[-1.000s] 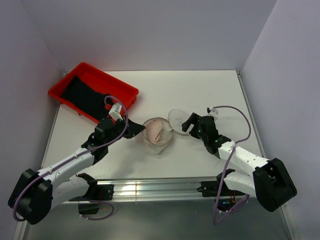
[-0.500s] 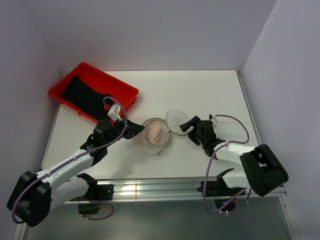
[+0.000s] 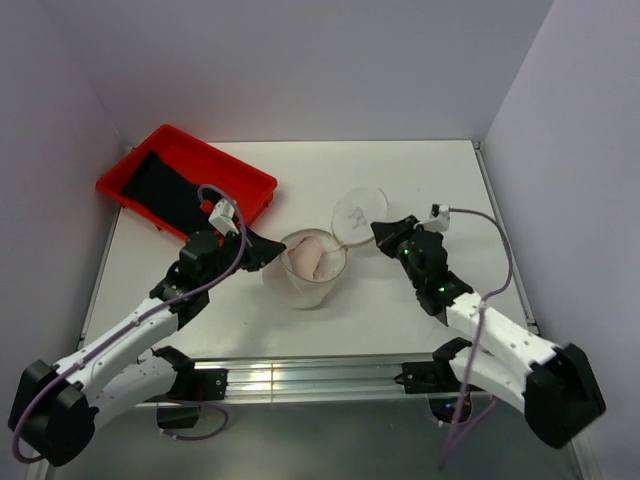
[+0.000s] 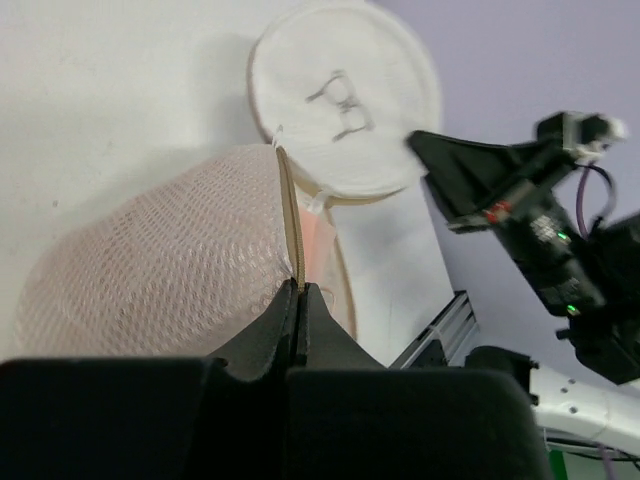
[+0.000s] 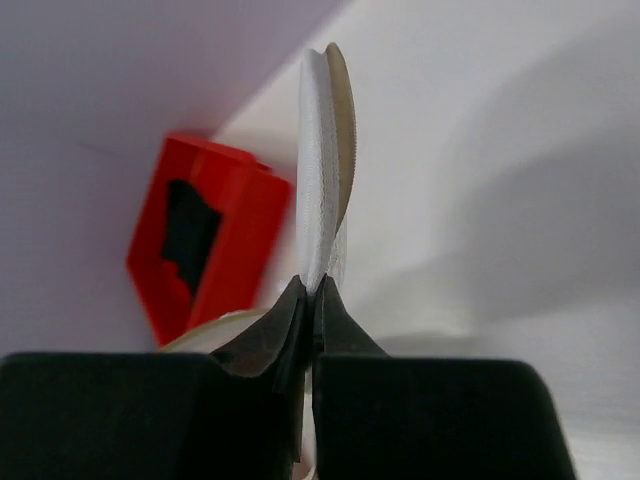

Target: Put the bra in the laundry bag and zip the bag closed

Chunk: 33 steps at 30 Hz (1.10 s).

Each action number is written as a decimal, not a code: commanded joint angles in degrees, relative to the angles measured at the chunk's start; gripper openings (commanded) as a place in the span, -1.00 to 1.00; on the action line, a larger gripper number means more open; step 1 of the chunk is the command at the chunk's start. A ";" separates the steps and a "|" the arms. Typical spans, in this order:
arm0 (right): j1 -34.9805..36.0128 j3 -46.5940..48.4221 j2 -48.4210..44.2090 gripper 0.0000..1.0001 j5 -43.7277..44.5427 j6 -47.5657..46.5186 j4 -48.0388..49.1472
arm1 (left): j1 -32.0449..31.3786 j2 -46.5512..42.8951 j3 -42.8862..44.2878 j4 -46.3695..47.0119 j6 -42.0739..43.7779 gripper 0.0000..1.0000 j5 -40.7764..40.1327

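Note:
The laundry bag [image 3: 300, 283] of white mesh sits mid-table with its top unzipped. A pale pink bra [image 3: 318, 258] lies inside it. My left gripper [image 3: 272, 250] is shut on the bag's rim at the left side; in the left wrist view the zipper edge [image 4: 291, 225] runs into its closed tips [image 4: 298, 290]. The round lid [image 3: 358, 213] with the black bra outline [image 4: 338, 95] stands tilted up to the right of the opening. My right gripper [image 3: 380, 232] is shut on the lid's edge [image 5: 322, 170], seen edge-on in the right wrist view.
A red tray [image 3: 225, 157] with a black cloth [image 3: 165, 190] in it stands at the back left. The red tray [image 5: 215, 235] also shows beyond the lid in the right wrist view. Grey walls close in the table on three sides.
My right gripper went from open beside the lid to shut on its edge, and raised the lid off the table. The left arm drew the bag's rim up a little.

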 commanded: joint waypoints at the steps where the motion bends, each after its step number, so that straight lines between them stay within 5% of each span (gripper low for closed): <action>1: 5.34 7.11 -12.23 -1.00 6.73 -13.26 -6.68 | 0.26 -4.75 7.52 -3.99 2.01 -1.00 -3.44; 5: 13.43 8.88 -18.86 -1.00 12.27 -18.72 -11.17 | 0.52 -6.78 9.37 -11.38 4.64 -1.00 -10.81; 10: 13.80 15.63 -7.90 -1.00 5.34 -20.31 -16.53 | 3.07 -1.24 10.25 -11.23 4.56 -0.99 -6.97; 17: 14.94 17.14 -9.99 -1.00 -1.08 -20.23 -14.51 | 3.33 -5.64 11.93 -17.11 7.81 -0.99 -13.73; 24: 14.32 9.23 -5.96 -1.00 -3.90 -15.04 -9.69 | 3.86 -3.44 1.03 -12.97 3.77 -0.47 -13.46; 29: 11.95 5.54 -3.57 -0.96 -6.10 -11.18 -6.08 | 3.86 -5.45 -0.03 -14.37 3.24 -0.32 -16.89; 31: 11.08 5.36 -3.48 -0.77 -4.27 -10.47 -6.95 | 3.95 -6.68 0.14 -15.78 2.89 0.21 -19.16; 33: 10.72 5.71 -3.57 -0.23 -2.16 -10.20 -9.40 | 3.86 -8.88 0.67 -17.71 2.71 0.57 -20.84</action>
